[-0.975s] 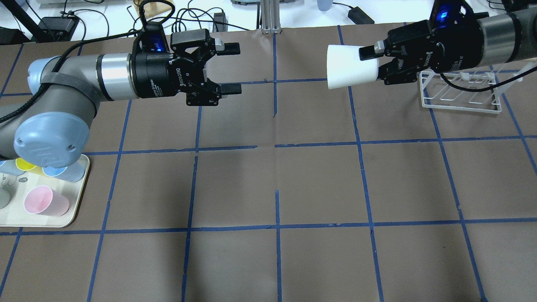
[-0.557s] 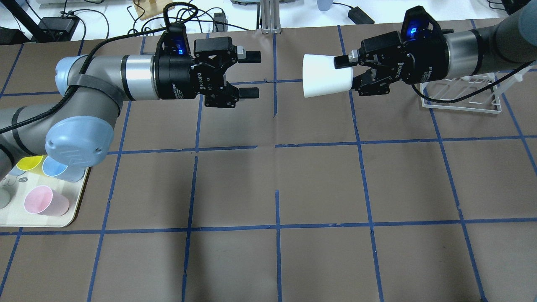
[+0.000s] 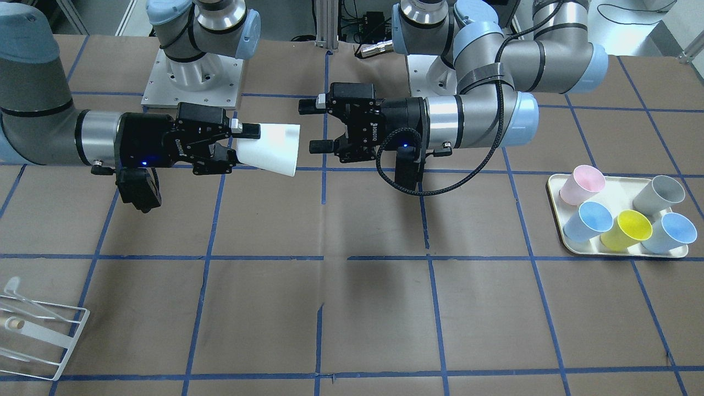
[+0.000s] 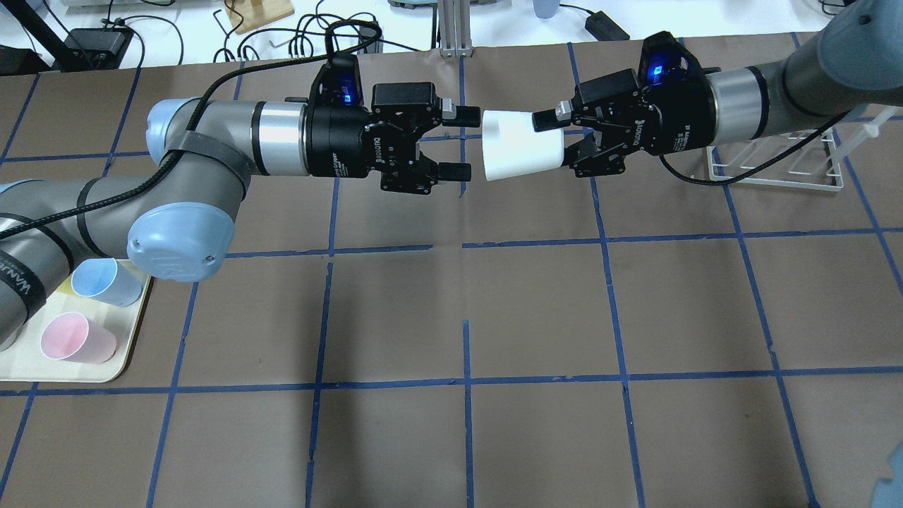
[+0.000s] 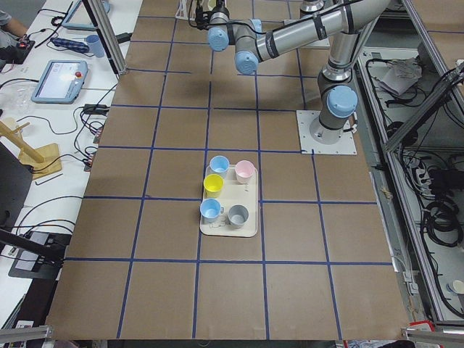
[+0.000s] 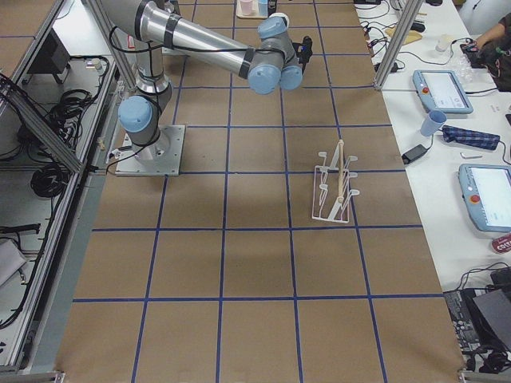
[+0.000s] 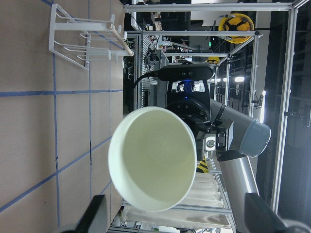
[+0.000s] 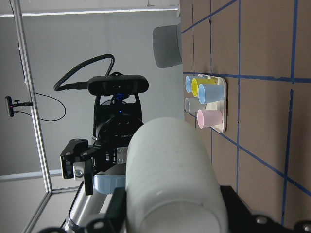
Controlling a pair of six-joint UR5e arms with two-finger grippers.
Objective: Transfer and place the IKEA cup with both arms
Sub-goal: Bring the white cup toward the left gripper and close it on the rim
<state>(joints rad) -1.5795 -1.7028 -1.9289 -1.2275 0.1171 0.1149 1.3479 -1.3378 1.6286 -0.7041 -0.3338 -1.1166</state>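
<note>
The white IKEA cup hangs on its side above the table's far middle, also in the front view. My right gripper is shut on the cup's narrow base end. The cup's open mouth points at my left gripper, which is open and empty. Its fingertips stand just short of the rim, one above and one below. The left wrist view looks straight into the cup's mouth. The right wrist view shows the cup's outer wall and the left gripper beyond it.
A cream tray at my left holds pink, grey, yellow and blue cups; it also shows in the overhead view. A white wire rack stands far right, behind my right arm.
Both arms have moved toward each other. The right gripper carried the cup leftward, the open left gripper moved rightward, and the wide gap between them has closed to almost nothing.
</note>
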